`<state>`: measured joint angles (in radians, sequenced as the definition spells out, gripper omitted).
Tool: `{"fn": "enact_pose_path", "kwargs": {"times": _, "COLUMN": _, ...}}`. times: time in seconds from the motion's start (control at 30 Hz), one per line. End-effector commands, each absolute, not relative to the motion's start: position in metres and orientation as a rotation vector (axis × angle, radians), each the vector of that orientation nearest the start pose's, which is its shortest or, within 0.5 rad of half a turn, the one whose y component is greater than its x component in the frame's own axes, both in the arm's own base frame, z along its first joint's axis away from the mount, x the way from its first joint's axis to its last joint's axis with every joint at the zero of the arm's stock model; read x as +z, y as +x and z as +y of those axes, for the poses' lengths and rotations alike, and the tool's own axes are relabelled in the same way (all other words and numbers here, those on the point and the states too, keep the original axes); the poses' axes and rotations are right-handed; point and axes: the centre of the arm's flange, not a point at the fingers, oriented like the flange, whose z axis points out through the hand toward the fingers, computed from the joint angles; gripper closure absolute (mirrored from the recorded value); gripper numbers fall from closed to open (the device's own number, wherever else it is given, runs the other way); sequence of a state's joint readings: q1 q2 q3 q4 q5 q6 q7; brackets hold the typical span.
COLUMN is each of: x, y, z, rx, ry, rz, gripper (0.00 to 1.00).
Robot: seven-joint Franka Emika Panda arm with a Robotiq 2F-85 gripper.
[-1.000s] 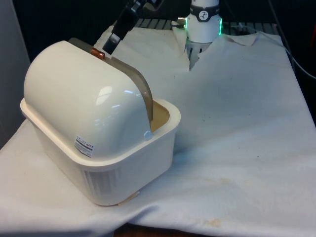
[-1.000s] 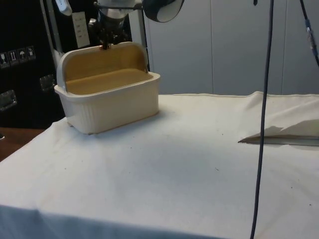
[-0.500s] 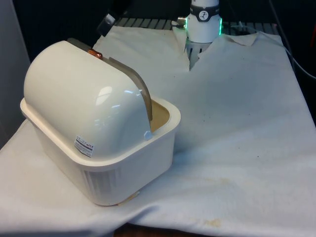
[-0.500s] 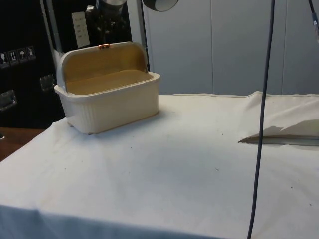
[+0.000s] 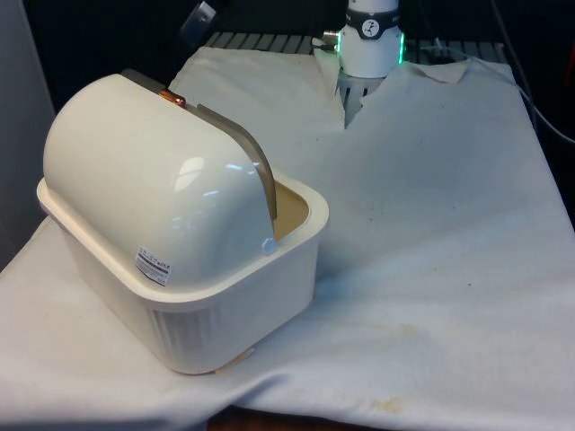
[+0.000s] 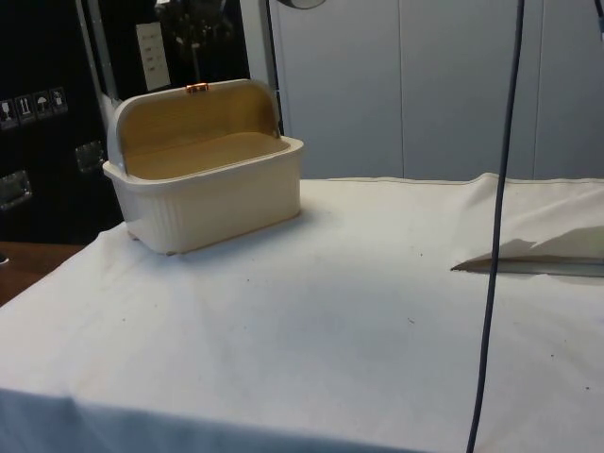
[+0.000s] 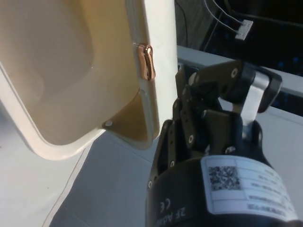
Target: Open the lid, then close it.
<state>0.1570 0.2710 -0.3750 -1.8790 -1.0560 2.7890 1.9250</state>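
**Bread box sitting open, gripper hanging clear of the handle**

The cream bread box (image 5: 225,296) is standing on the white cloth (image 5: 431,224), on the front view's left and toward the near edge. In the side view it (image 6: 212,198) is sitting at the table's far left corner. Its roll-top lid (image 5: 243,144) is lying pushed back along the rounded dome. The lid's brownish edge is curving down to the box rim, and the small copper handle (image 5: 177,97) is resting at the very top of the dome.

The mouth of the box is gaping, and the side view is looking straight into it. There the tan inner walls and floor (image 6: 203,151) are lying open to view, with the handle (image 6: 196,88) on the upper lip.

The long axis of the box is running across the side view, nearly level. In the front view it is running on a slant from the left toward the lower right. The domed back is facing the front camera, and the opening is pointing away toward the far right.

The gripper (image 5: 199,16) is hovering above and beyond the handle, well apart from it and touching nothing. In the wrist view the handle (image 7: 148,62) is showing on the lid's pale edge, just beside the gripper body. Whether the gripper is spread or closed cannot be told.
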Motion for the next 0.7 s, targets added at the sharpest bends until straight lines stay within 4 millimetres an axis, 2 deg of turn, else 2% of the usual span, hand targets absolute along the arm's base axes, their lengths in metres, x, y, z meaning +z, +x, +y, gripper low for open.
{"fn": "enact_pose_path", "kwargs": {"times": 0.0, "x": 0.4255, "y": 0.6445, "z": -0.082, "rx": -1.384, "ry": -2.4, "rz": 1.607, "gripper": 1.0}}
{"fn": "enact_pose_path", "kwargs": {"times": 0.43, "x": 0.4275, "y": 0.6476, "z": -0.0786, "rx": -1.409, "ry": -2.484, "rz": 1.533, "gripper": 1.0}}
{"fn": "enact_pose_path", "kwargs": {"times": 0.67, "x": 0.4212, "y": 0.6443, "z": -0.0725, "rx": -1.354, "ry": -2.562, "rz": 1.458, "gripper": 1.0}}
